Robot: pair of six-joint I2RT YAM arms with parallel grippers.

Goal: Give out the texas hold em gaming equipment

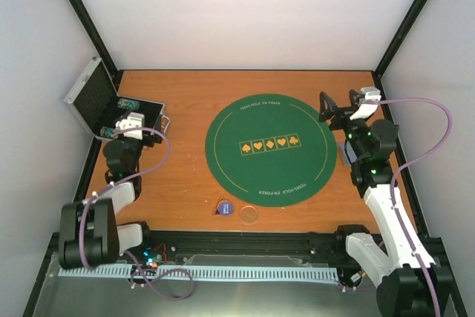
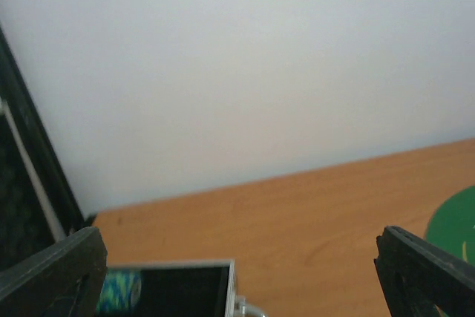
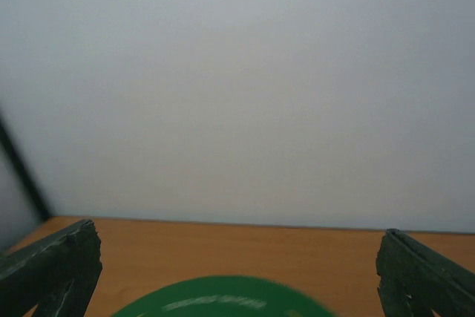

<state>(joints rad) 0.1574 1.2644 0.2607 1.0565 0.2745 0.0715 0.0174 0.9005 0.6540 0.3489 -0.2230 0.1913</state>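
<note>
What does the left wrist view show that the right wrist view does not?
Only the left wrist view: the open silver case with black lining, holding blurred blue-green chips. Only the right wrist view: white lettering on the round green felt mat. Both: the orange wooden table, the white wall, part of that mat, and an open hand: left hand, right hand.

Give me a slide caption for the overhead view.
Left gripper open above the silver case, right gripper open beside the green poker mat, clear disc lying nearby.
</note>
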